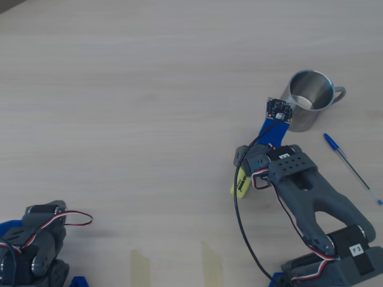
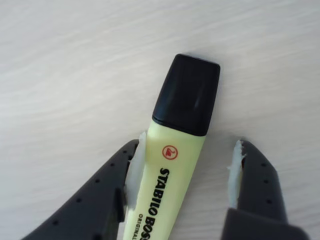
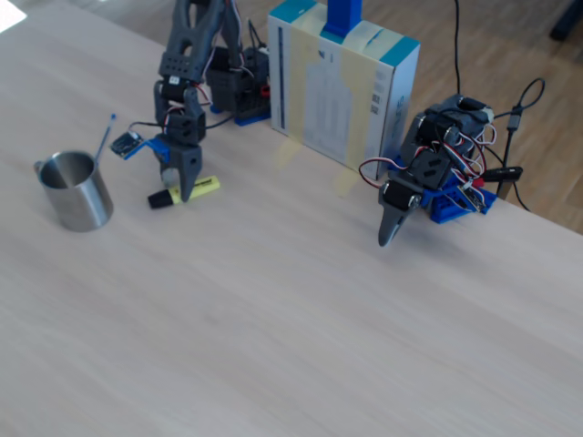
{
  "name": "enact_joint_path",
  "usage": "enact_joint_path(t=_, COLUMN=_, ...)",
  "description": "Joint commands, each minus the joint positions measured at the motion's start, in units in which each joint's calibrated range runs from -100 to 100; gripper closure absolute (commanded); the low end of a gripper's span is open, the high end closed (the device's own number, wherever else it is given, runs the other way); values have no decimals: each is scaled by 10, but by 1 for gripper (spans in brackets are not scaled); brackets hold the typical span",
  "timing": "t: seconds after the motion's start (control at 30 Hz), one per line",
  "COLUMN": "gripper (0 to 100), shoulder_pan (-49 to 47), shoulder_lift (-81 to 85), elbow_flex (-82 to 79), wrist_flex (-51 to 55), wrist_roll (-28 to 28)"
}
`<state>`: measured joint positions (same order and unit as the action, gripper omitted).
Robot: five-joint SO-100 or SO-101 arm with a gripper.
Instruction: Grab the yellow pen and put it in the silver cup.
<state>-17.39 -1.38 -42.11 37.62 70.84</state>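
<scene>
In the wrist view we see the yellow pen [image 2: 172, 175] lying flat on the tabletop [image 2: 75, 65], its long axis running from the bottom centre of the frame up toward the upper right, black cap [image 2: 186, 94] leading. Our end effector [image 2: 187, 167] straddles the body just below the cap: the left finger's pale pad [image 2: 135, 170] sits against the pen's left flank, while the right pad [image 2: 235, 172] stands clearly apart from the other flank, with bare wood showing between. So the jaws are spread and nothing is gripped yet; the pen lies off-centre in the gap, toward the left finger. We judge that the closing move turns on this: the right finger has to travel across to the pen, and since the fingers cross the pen's short dimension, a pinch should seat on its flat sides. In the overhead view the pen [image 1: 240, 183] peeks out beneath the arm just right of centre, and the silver cup [image 1: 309, 101] stands well apart toward the upper right, mouth up. The fixed view shows the pen [image 3: 185, 192] on the tabletop to the right of the cup [image 3: 76, 191].
</scene>
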Motion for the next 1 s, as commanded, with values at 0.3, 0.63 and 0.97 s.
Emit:
enact_joint_path(t=0.3, gripper=73, shoulder_pan=-2, shoulder_lift=-27, elbow_flex=8, wrist_flex=-22, wrist_roll=2)
enact_joint_path(t=0.63, gripper=73, shoulder_pan=0, shoulder_lift=-29, elbow_flex=1, wrist_flex=-27, wrist_roll=2)
enact_joint_path(t=0.97, gripper=74, shoulder_pan=0, shoulder_lift=-21, elbow_flex=-40, wrist_flex=-75, wrist_roll=3)
